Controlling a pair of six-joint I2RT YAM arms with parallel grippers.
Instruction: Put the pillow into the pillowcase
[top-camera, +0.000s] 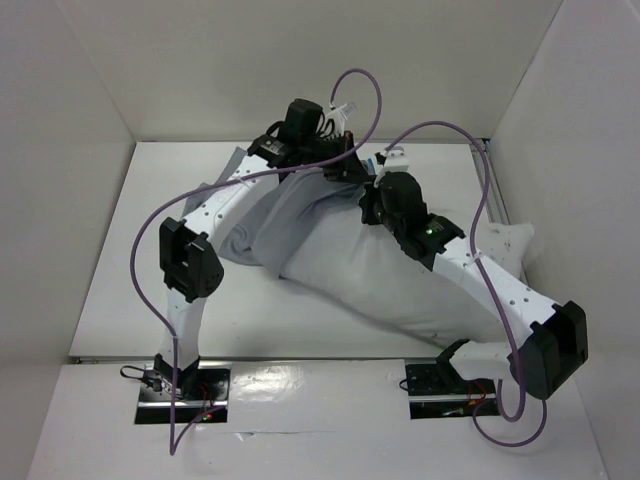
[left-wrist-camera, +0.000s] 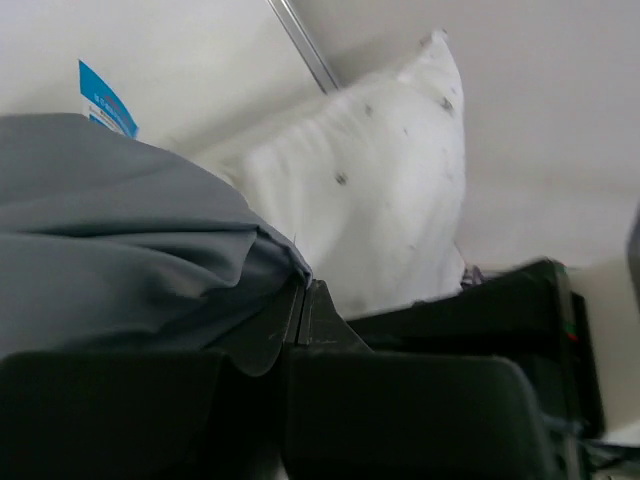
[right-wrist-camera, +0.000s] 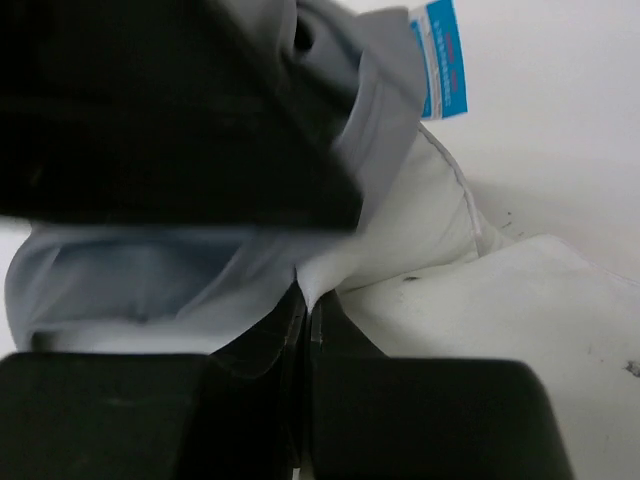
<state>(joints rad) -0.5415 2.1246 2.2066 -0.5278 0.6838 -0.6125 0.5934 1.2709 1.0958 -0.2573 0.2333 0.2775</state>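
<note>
The grey pillowcase (top-camera: 340, 250) lies diagonally across the table, bunched at the pillow's left end. Most of the white speckled pillow lies bare, from the middle to the right. My left gripper (top-camera: 345, 168) is at the cloth's far upper end. In the left wrist view this gripper (left-wrist-camera: 303, 290) is shut on a fold of the grey pillowcase (left-wrist-camera: 120, 230), with the pillow (left-wrist-camera: 370, 190) beyond it. My right gripper (top-camera: 372, 200) is close beside it. In the right wrist view it (right-wrist-camera: 305, 292) is shut on the white pillow (right-wrist-camera: 430, 220) next to the pillowcase.
White enclosure walls (top-camera: 90, 120) surround the table on three sides. A metal rail (top-camera: 490, 190) runs along the right side. Purple cables (top-camera: 360, 85) loop above both arms. A blue tag (right-wrist-camera: 440, 60) hangs on the cloth. The other arm's black body (right-wrist-camera: 150, 100) is close above the right gripper.
</note>
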